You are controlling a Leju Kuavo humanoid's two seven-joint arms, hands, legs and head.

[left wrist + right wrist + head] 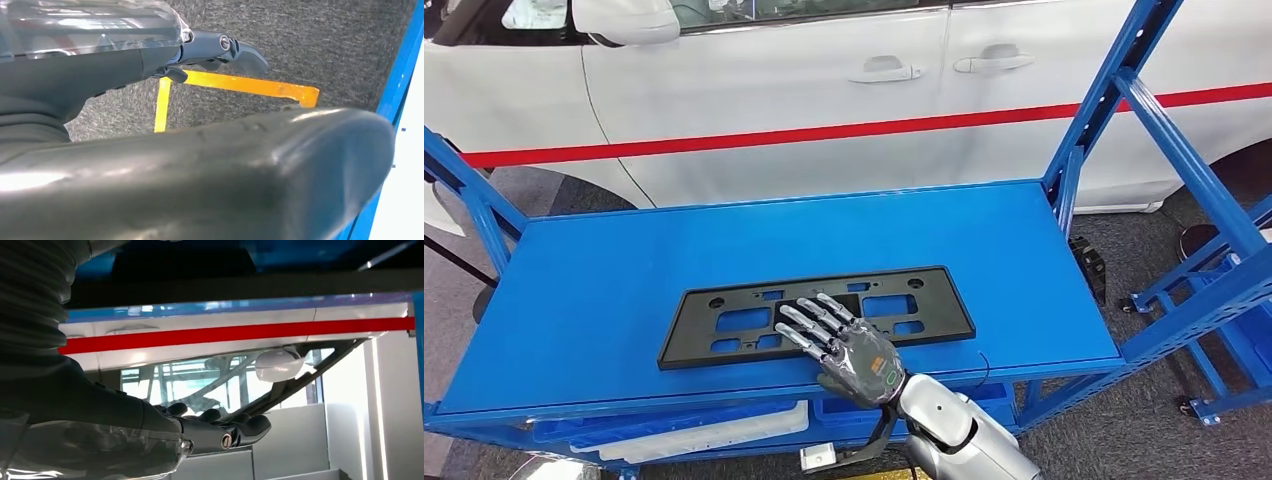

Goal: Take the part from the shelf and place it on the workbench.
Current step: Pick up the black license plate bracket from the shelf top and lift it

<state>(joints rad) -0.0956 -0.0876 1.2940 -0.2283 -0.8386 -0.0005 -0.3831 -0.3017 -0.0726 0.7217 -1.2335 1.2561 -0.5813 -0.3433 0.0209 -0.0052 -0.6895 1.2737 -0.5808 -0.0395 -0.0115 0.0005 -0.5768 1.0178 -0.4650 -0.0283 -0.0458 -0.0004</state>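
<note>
**Right hand spread flat over the part**

Right hand [856,352] reaching in over the near edge of the blue surface [604,300], fingers apart and stretched out, gripping nothing. Lying flat directly under those fingers: black part [724,325], a long plate with cut-outs, extending well out to both sides of the hand. Beyond the fingertips, a white car [824,90] with a red stripe. Left hand [220,50] hanging above grey carpet and orange floor tape [240,85], open.
</note>
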